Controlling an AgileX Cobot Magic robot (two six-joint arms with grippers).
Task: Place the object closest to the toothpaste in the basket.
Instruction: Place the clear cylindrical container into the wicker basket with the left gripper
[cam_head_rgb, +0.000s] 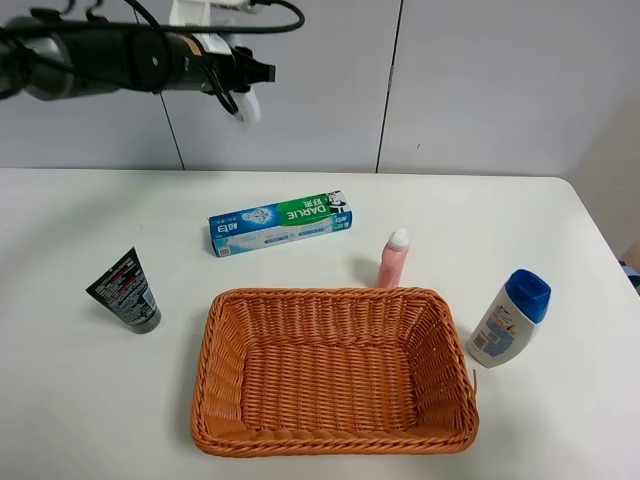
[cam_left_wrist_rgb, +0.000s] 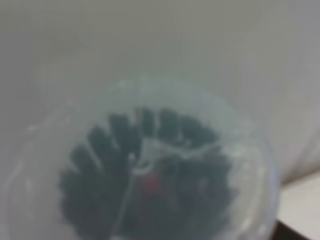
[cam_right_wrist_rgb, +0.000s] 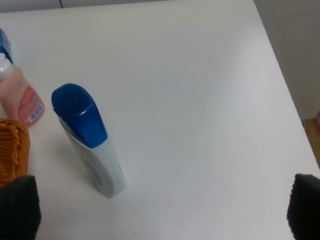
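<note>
The toothpaste box, blue, green and white, lies on the white table behind the basket. A pink bottle with a white cap stands upright just right of it, against the far rim of the wicker basket; it also shows in the right wrist view. The basket holds nothing. My left gripper is raised high at the back left, with something white at its tip; its wrist view is filled by a blurred translucent round shape. My right gripper is open, hovering above the table's right side.
A black tube stands at the left of the basket. A white bottle with a blue cap stands to its right and also shows in the right wrist view. The table's right edge is close by.
</note>
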